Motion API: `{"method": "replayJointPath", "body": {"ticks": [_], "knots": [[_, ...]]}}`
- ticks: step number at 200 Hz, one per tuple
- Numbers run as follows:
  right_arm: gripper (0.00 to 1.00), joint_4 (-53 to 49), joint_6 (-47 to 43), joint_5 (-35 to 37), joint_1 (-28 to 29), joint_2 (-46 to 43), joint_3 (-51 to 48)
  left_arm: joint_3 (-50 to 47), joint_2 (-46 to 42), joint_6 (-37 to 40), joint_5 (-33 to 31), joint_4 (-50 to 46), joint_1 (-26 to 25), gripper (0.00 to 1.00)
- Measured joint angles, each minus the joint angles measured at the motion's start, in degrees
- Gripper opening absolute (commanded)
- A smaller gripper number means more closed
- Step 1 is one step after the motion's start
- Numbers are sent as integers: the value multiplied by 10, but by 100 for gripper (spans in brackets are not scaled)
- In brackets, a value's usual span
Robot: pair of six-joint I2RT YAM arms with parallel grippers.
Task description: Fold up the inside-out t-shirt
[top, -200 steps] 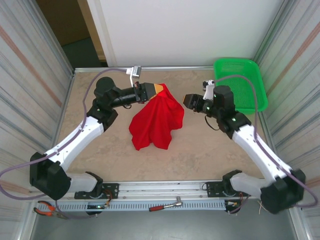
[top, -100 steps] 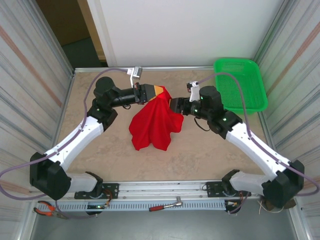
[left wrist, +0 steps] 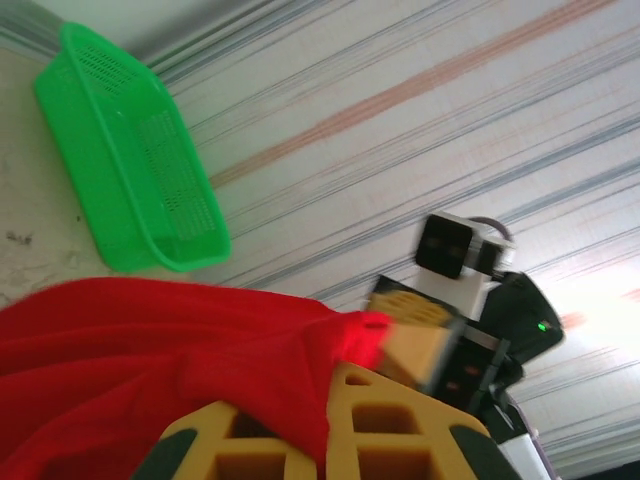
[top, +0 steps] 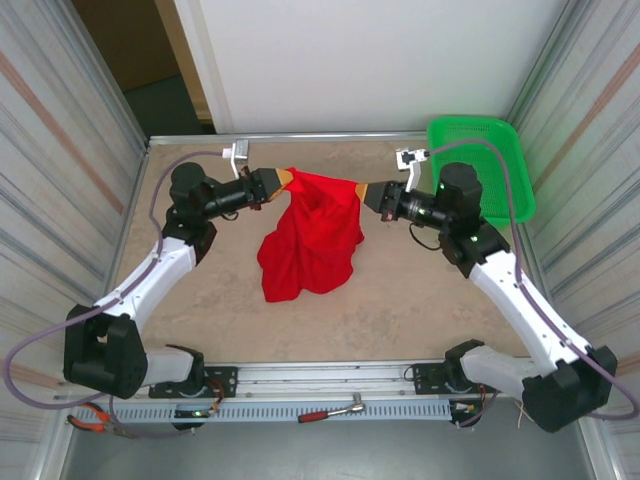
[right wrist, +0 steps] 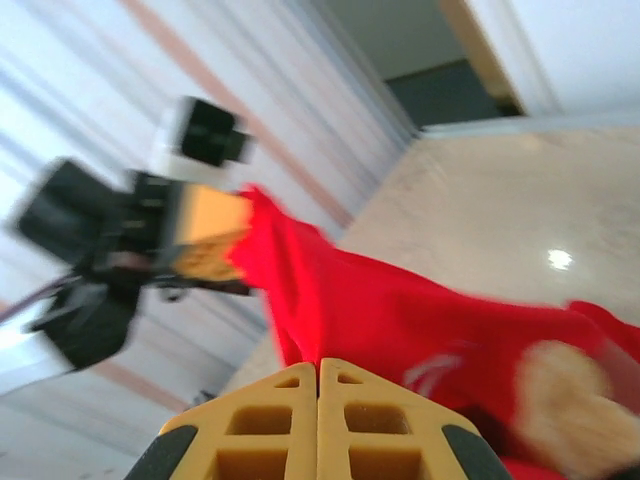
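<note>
A robot lab cell: two arms [top: 150,285] bolted to a rail [top: 330,375] at a tabletop [top: 200,310] walled with ribbed panels [top: 60,150], pliers [top: 95,420] and a ratchet [top: 335,410] on the near ledge.

I count one red t-shirt [top: 310,235], one green basket [top: 495,150] and one table [top: 400,290] under them. I have two arms, each ending in one gripper: my left gripper [top: 285,178] and my right gripper [top: 362,189], two in all. On the front rail lie two hand tools: one pair of pliers [top: 92,420] and one red-handled wrench [top: 330,411].
</note>
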Motion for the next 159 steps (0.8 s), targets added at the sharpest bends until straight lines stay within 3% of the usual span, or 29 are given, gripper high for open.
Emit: {"method": "replayJointPath", "body": {"ticks": [11,34,49,93,122,143,159], "knots": [[0,21,7,-25,1,-12,0,-6,1,0,4,3,5,3],[0,54,23,-53,0,-11,-1,-8,1,10,8,-1,7,46],[0,69,32,-62,0,-1,-2,-8,-6,32,1,-32,10,57],[0,86,49,-64,0,26,-12,-8,-111,169,-81,-207,-3,63],[0,90,51,-65,0,29,-16,14,-165,281,-156,-294,-88,64],[0,91,51,-65,0,30,-17,45,-144,360,-199,-344,-149,65],[0,91,51,-65,0,30,-17,63,-111,408,-224,-370,-166,65]]}}
